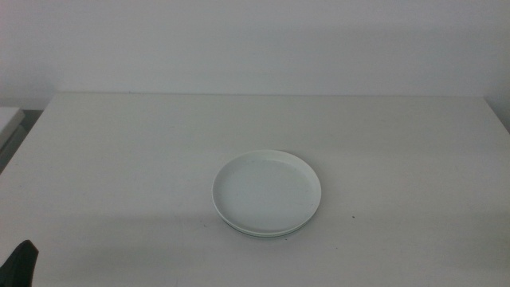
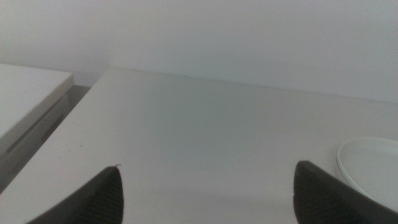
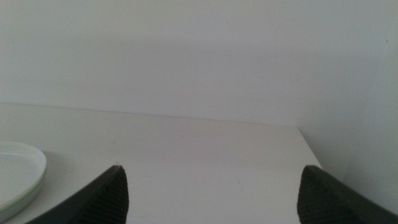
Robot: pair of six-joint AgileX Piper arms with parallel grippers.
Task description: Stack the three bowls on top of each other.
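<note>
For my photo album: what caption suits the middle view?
Stack of bowls, white on top, sits mid-table; left gripper waits at the near left corner.

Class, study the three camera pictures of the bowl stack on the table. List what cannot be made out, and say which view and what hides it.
- Grey bowl: not visible; in the middle view the white bowl covers the stack, with only a mint green rim showing below.
- Stack in both wrist views: cut off by the picture edge.
- Left pincer: in the middle view, only a dark tip at the bottom edge.
- Right pincer: outside the middle view.
</note>
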